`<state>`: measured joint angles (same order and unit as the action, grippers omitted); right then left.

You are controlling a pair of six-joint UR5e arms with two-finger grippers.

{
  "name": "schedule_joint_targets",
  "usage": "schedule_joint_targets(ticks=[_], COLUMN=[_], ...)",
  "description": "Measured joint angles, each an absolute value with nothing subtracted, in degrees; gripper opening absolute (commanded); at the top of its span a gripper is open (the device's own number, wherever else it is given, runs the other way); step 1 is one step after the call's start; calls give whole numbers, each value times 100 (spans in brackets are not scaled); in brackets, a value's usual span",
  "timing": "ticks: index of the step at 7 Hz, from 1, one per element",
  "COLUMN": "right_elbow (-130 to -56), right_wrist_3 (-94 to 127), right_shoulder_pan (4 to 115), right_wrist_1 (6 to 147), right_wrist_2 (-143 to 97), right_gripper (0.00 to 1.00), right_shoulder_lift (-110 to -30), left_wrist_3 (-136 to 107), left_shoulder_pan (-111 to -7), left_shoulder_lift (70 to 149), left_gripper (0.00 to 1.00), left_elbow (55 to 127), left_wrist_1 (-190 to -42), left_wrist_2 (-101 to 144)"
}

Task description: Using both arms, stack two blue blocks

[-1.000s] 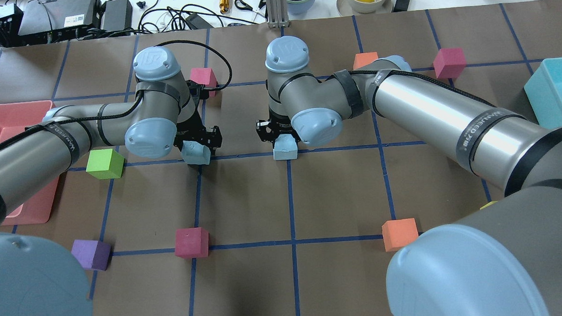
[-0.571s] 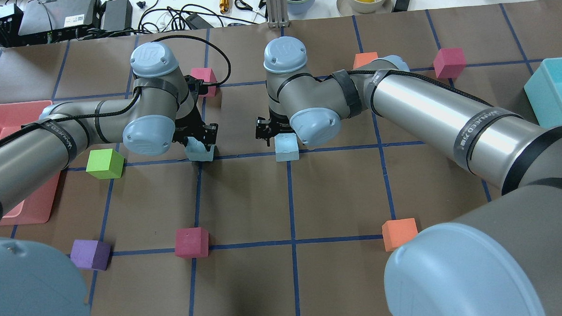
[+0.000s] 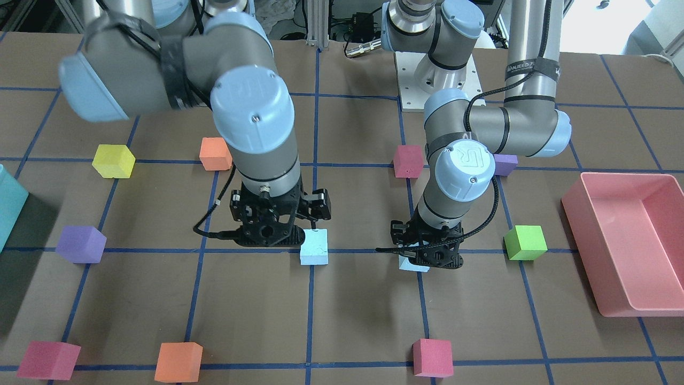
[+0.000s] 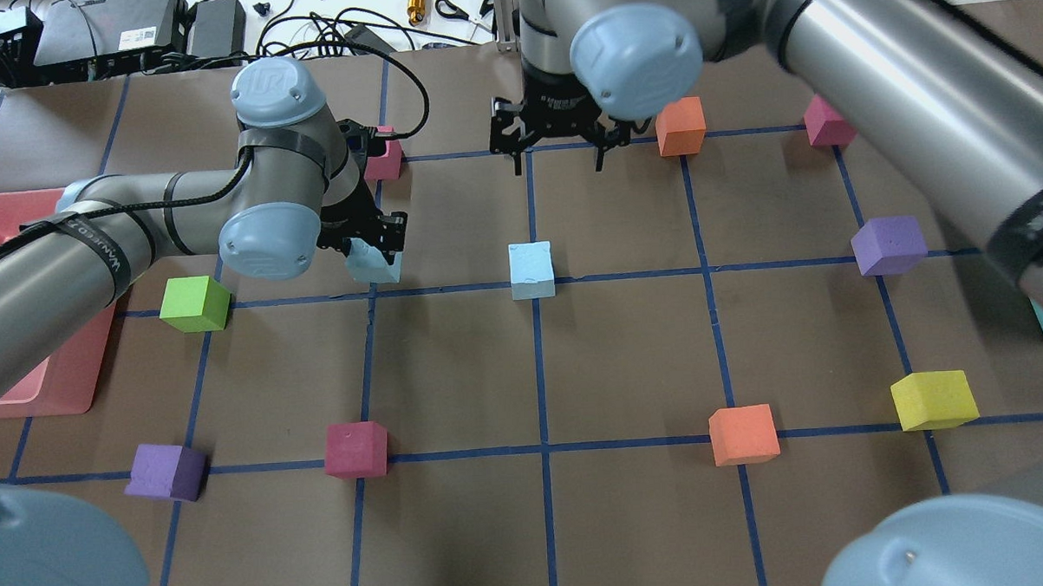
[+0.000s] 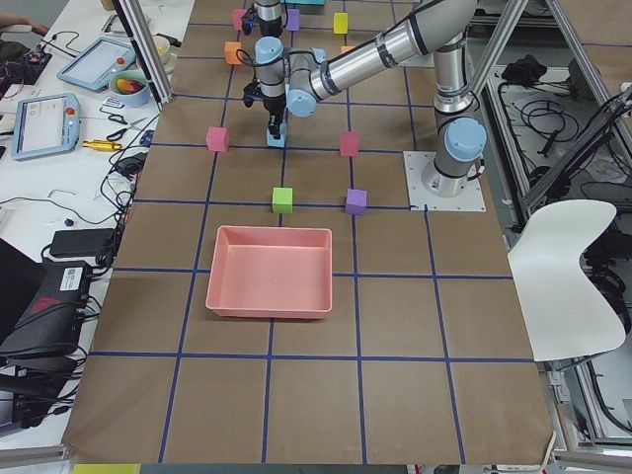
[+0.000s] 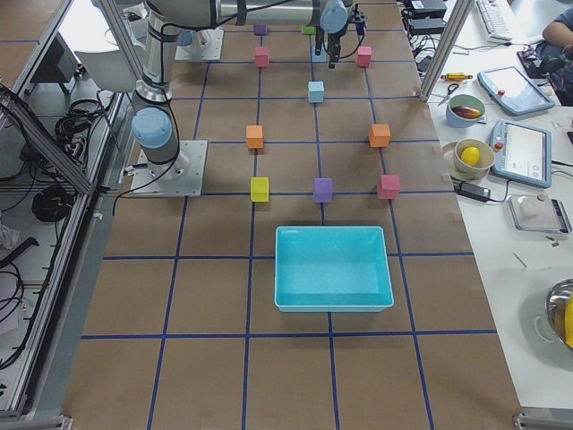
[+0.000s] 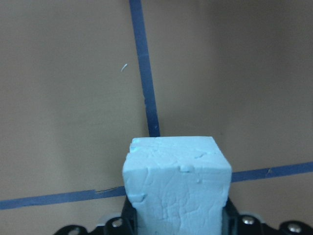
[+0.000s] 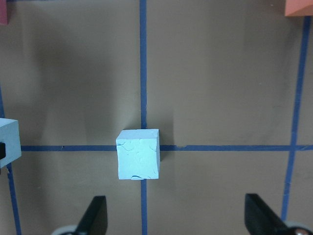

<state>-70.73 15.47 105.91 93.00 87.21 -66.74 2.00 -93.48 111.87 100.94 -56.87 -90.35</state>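
Note:
One pale blue block [image 4: 531, 269] stands free on the table at a tape crossing; it also shows in the front view [image 3: 313, 247] and the right wrist view [image 8: 138, 154]. My right gripper [image 4: 558, 157] is open and empty, raised above and behind that block, its fingers [image 8: 95, 215] spread wide. My left gripper [image 4: 379, 246] is shut on the second blue block [image 4: 369, 265], low over a tape crossing to the first block's left. The held block fills the left wrist view [image 7: 176, 181] and peeks out under the gripper in the front view [image 3: 411, 264].
Loose cubes lie around: green [image 4: 194, 303], magenta [image 4: 355, 449], purple [image 4: 168, 471], orange [image 4: 743, 434], yellow [image 4: 933, 399], purple [image 4: 889, 245], orange [image 4: 680, 125]. A pink bin [image 3: 625, 240] is at the robot's left, a teal bin [image 6: 333, 267] at its right.
My right gripper has left its blue block on the table and risen up and away toward the far side. My left gripper has closed on its block and has shifted slightly back.

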Motion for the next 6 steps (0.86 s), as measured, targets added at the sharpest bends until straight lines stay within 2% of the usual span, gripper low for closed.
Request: schedule_joint_targets(ticks=[2, 3, 4, 6], right_elbow=[-6706, -6938, -7472, -8756], right_wrist_3=[667, 120, -168, -171], right_shoulder_pan=[10154, 9781, 9482, 9286], right_wrist_1=[8223, 7863, 7902, 8921], right_wrist_2=[8745, 8738, 8707, 8724], right_gripper=[100, 100, 100, 100], right_shoulder_lift=[-7301, -7739, -8192, -8784], left_wrist_3=[-797, -1246, -1655, -2140], left_shoulder_pan=[-9912, -10237, -10490, -10876], left_shoulder_lift=[11250, 11317, 11410, 11568], left_gripper=[0, 0, 0, 0], left_elbow=[9416, 9014, 8721, 8541], left_wrist_1=[-6191, -6465, -6649, -6723], left_wrist_2=[-8831, -8779, -8722, -8655])
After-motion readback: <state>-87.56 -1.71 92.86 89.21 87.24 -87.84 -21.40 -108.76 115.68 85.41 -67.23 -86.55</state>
